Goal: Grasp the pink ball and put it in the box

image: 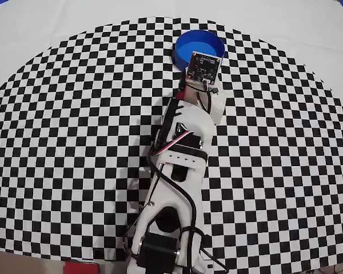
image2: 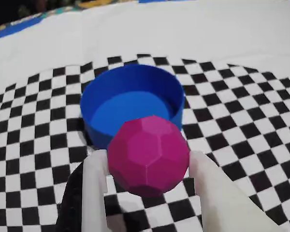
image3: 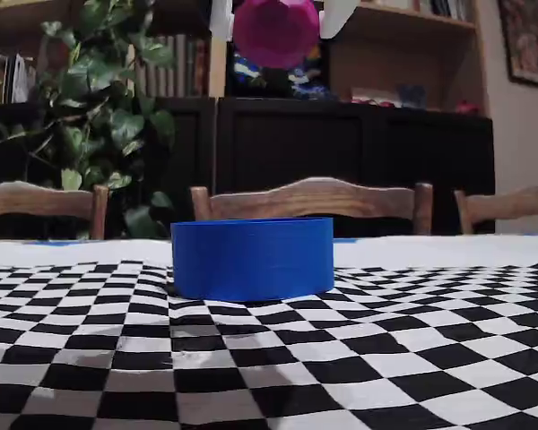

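Observation:
The pink ball (image2: 147, 154), a faceted magenta sphere, is clamped between my two white fingers (image2: 94, 186). My gripper (image2: 148, 162) is shut on it. In the fixed view the pink ball (image3: 276, 31) hangs high in the air above the box (image3: 252, 258). The box (image2: 130, 104) is a round blue tub with a bare floor, just beyond the ball in the wrist view. In the overhead view the box (image: 188, 47) lies at the far end of the arm, partly covered by the wrist's circuit board (image: 204, 67); the ball is hidden there.
A black-and-white checkered cloth (image: 74, 125) covers the table. The arm's base (image: 166, 240) stands at the near edge in the overhead view. Beyond the table's far edge are wooden chairs (image3: 309, 202), a plant (image3: 99, 116) and dark shelving.

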{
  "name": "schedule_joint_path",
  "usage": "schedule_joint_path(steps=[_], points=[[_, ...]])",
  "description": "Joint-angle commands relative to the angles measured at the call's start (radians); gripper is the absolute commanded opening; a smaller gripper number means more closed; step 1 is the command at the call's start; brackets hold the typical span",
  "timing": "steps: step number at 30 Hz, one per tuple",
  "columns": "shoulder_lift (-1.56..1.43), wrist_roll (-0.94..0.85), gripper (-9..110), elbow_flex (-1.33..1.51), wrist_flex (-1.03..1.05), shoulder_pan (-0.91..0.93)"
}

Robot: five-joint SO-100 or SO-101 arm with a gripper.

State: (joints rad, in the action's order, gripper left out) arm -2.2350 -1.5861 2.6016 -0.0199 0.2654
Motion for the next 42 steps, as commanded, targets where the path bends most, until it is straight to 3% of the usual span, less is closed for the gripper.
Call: schedule_joint_path(steps=[1, 42], points=[[0.002, -0.002, 0, -0.055, -0.017, -0.021], [0.393, -0.002, 0, -0.382, -0.017, -0.037]])
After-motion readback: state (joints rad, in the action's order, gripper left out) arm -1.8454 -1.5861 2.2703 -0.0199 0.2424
